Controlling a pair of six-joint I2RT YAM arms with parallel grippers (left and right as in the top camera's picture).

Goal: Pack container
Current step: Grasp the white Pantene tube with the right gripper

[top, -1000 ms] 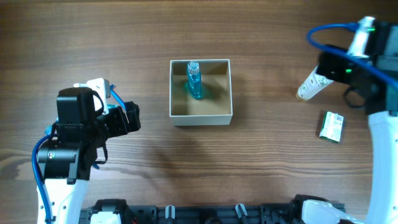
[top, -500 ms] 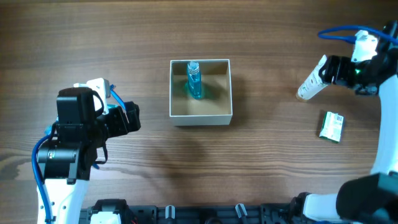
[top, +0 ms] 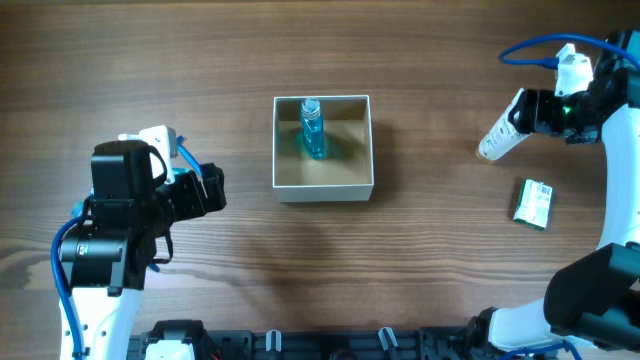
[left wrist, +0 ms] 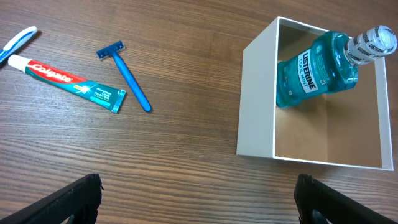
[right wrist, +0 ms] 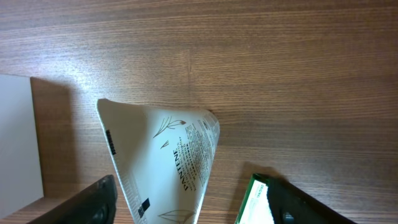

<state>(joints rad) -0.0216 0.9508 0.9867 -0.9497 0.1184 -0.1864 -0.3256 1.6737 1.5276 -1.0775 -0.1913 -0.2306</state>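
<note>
Locating the square open-topped container (top: 322, 148), thin white walls and tan cardboard inside, at the middle of the brown wooden table (top: 430, 270), well apart from both arms. Finding inside it one clear bottle of blue-green mouthwash (top: 313, 130), standing upright with its capped end above the rim.

Holding the left gripper (top: 205, 190) above the table beside the container's left wall, with jaws standing wide apart and gripping nothing. Showing, through the left wrist view, a red-and-teal toothpaste tube (left wrist: 65, 81), a blue razor (left wrist: 127, 78) just beside it, and part of a blue-and-white toothbrush (left wrist: 17, 42) at the frame edge.

Positioning the right gripper (top: 525, 112) at the table's right side, fingers spread wide on either side of a white Pantene tube (right wrist: 168, 162), not clamping it. Noting a small green box (top: 533, 203) lying near the tube.
</note>
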